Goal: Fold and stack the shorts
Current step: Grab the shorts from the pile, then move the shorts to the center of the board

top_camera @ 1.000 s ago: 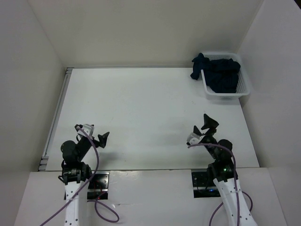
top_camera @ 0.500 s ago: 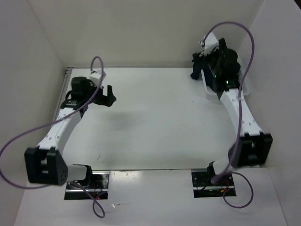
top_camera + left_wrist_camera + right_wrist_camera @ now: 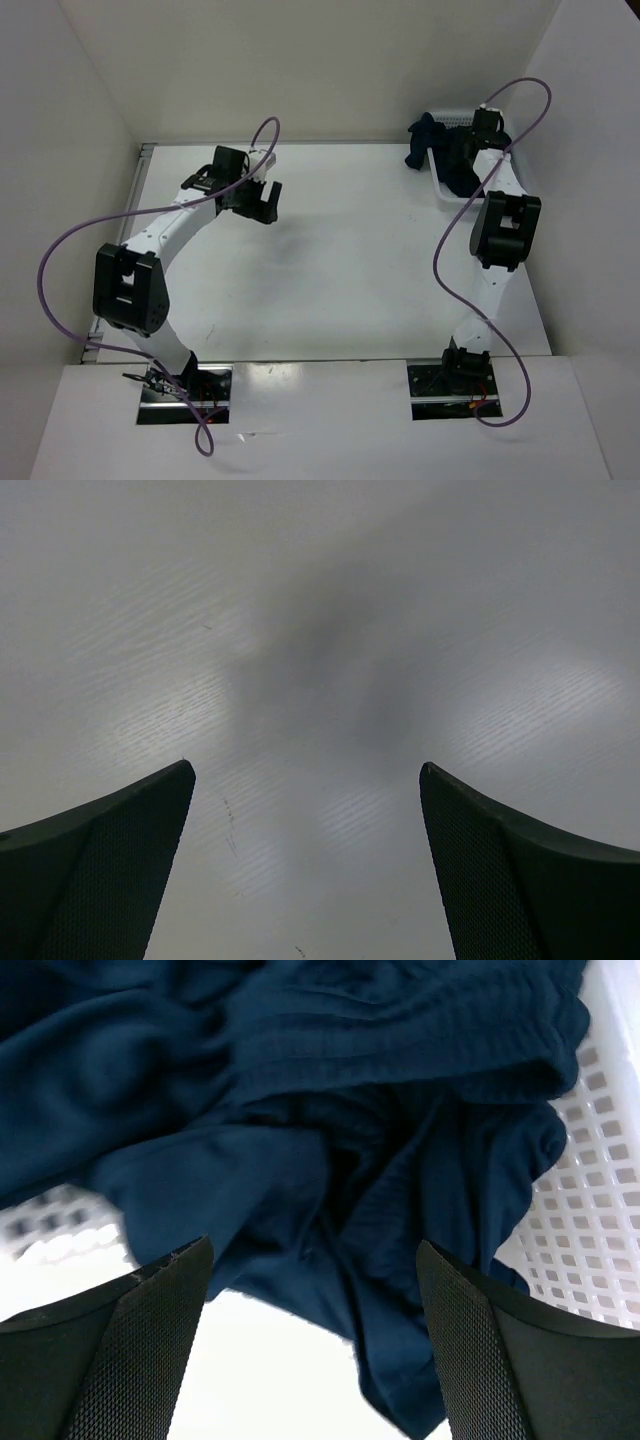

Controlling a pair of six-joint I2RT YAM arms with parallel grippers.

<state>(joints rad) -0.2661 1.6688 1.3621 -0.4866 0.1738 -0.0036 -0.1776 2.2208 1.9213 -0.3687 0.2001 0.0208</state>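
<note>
A white tabletop (image 3: 340,280) carries a white mesh basket (image 3: 447,198) at its far right corner. The dark blue shorts (image 3: 455,162) lie crumpled inside it, the heap running roughly far to near, with one end spilling over the far left rim and pointing left. Which end is the waistband cannot be told from above. Over the far left of the tabletop the left fingers (image 3: 100,870) are spread wide, holding nothing. The right fingers (image 3: 150,1350) hang just above the shorts, also wide apart and holding nothing.
</note>
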